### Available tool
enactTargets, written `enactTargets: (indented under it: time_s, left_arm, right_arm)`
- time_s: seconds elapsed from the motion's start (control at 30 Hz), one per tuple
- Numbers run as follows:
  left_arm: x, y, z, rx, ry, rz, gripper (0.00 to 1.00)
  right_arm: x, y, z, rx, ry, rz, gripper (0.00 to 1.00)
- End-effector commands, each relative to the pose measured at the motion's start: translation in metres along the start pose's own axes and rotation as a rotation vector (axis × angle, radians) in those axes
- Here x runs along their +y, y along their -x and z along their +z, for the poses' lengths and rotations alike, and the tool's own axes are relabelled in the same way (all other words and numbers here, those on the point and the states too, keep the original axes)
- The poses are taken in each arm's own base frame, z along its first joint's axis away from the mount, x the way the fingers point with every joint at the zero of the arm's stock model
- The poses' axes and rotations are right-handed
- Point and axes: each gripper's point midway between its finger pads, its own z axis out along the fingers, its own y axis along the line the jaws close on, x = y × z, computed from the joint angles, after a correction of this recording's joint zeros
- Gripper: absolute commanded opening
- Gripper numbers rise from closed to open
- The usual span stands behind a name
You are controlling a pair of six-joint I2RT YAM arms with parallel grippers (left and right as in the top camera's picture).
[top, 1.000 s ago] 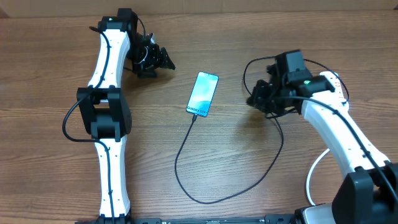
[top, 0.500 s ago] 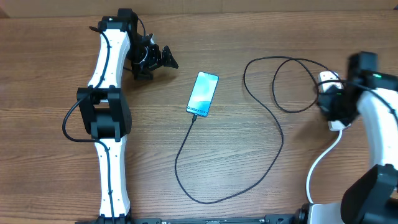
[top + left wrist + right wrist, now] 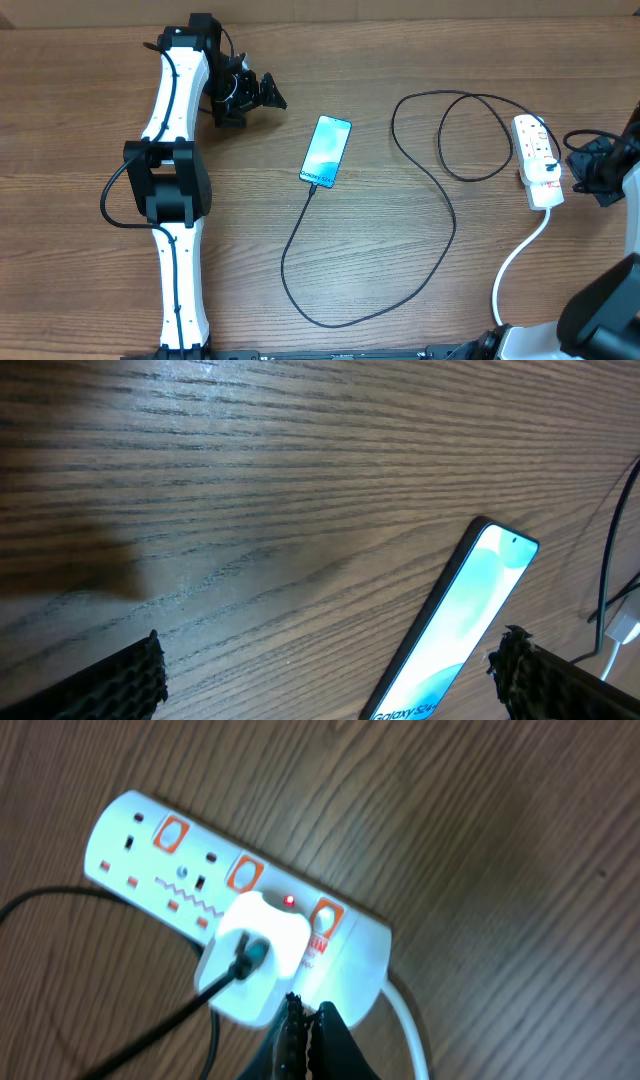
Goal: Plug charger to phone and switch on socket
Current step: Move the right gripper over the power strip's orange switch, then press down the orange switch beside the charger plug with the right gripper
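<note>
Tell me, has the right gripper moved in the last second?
Yes. The right gripper swung right, from left of the power strip to its right side.

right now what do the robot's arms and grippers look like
Both arms are slim white links with chunky black joint housings: left arm, right arm. A thin black wire loops out beside the left arm's joint. The left gripper and right gripper are black; the left's fingers have a ridged, textured surface.
</note>
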Motion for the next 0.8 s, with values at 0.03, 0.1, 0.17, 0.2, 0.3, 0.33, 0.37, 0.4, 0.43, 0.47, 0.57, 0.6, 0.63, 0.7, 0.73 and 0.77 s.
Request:
enactTargets:
  time_s: [0.03,0.1,0.17,0.2,0.3,0.33,0.37,0.4,0.43,0.47,0.57,0.6,0.63,0.7,0.73,0.77]
  left_arm:
    - [-0.001,0.002,0.003,-0.003,0.005,0.009,1.0]
    - [-0.001,0.002,0.003,-0.003,0.005,0.009,1.0]
    - [-0.001,0.002,0.003,-0.003,0.005,0.009,1.0]
    - [-0.001,0.002,0.003,-0.003,0.005,0.009,1.0]
    - [-0.001,0.002,0.003,-0.003,0.005,0.009,1.0]
    - [-0.001,0.002,0.003,-0.003,0.005,0.009,1.0]
    - [-0.001,0.002,0.003,-0.003,0.005,0.009,1.0]
    - [-0.001,0.002,0.003,-0.003,0.005,0.009,1.0]
    - [-0.001,0.002,0.003,-0.003,0.005,0.009,1.0]
    - [-0.001,0.002,0.003,-0.003,0.005,0.009,1.0]
    - [-0.001,0.002,0.003,-0.003,0.005,0.009,1.0]
    - [-0.002,0.002,0.003,-0.002,0.005,0.009,1.0]
    - [-0.002,0.002,0.003,-0.003,0.005,0.01,1.0]
    - [-0.002,0.002,0.003,-0.002,0.005,0.009,1.0]
    - [-0.002,0.002,0.003,-0.002,0.005,0.009,1.0]
    - [-0.002,0.002,0.003,-0.002,0.005,0.009,1.0]
  right_arm:
    - [-0.005,-0.004,0.031,0.043,-0.039,-0.007,0.04]
    - [-0.005,-0.004,0.042,0.055,-0.046,-0.007,0.04]
    - [-0.006,-0.005,0.049,0.063,-0.051,-0.007,0.04]
    - [-0.006,-0.005,0.052,0.065,-0.054,-0.007,0.04]
    - [-0.005,-0.002,0.059,0.059,-0.053,-0.008,0.04]
    - [-0.005,-0.002,0.06,0.057,-0.051,-0.007,0.04]
    - [-0.004,-0.001,0.061,0.055,-0.05,-0.008,0.04]
    - [-0.004,-0.001,0.062,0.053,-0.052,-0.008,0.04]
    - [-0.006,0.0,0.063,0.049,-0.062,-0.008,0.04]
    - [-0.008,0.001,0.063,0.043,-0.073,-0.008,0.04]
    - [-0.012,0.004,0.066,0.031,-0.097,-0.009,0.04]
    - [-0.012,0.003,0.067,0.037,-0.097,-0.009,0.04]
    - [-0.013,0.0,0.07,0.047,-0.101,-0.01,0.04]
    - [-0.013,-0.003,0.073,0.058,-0.101,-0.011,0.04]
    - [-0.011,-0.004,0.074,0.065,-0.095,-0.011,0.04]
    - [-0.01,-0.005,0.075,0.07,-0.09,-0.012,0.04]
